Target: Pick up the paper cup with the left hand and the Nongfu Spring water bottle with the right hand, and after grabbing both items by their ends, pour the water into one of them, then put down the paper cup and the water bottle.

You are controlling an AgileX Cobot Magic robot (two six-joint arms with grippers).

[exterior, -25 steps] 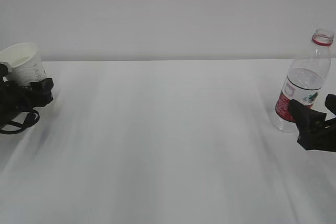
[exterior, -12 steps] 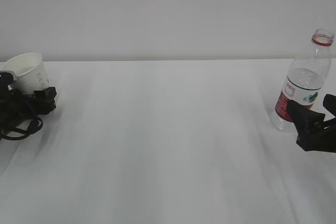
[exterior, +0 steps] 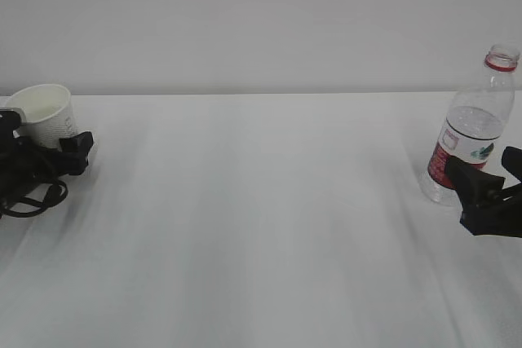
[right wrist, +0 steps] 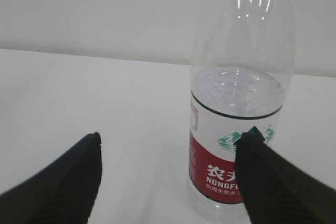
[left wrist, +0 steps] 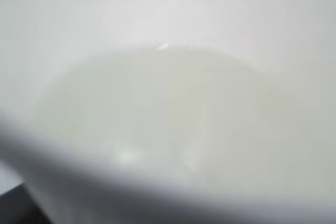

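Note:
The white paper cup [exterior: 46,113] stands at the far left, leaning a little, mouth toward the camera. My left gripper [exterior: 45,138] has its black fingers [exterior: 79,143] on either side of the cup's lower half; how tightly they sit is unclear. The left wrist view shows only the blurred inside of the paper cup [left wrist: 173,119]. The Nongfu Spring water bottle [exterior: 471,132] stands upright and uncapped at the far right, partly filled with water [right wrist: 236,90]. My right gripper [exterior: 492,170] is open just in front of it, and the bottle [right wrist: 239,103] shows beyond the right finger [right wrist: 268,177].
The white table [exterior: 261,218] stretches between the two arms, with a plain white wall behind. Black cables [exterior: 28,193] loop on the table beside the left arm.
The cup has come down toward the table and sits more upright, carried slightly rightward with the left gripper. The right gripper and the bottle have not moved.

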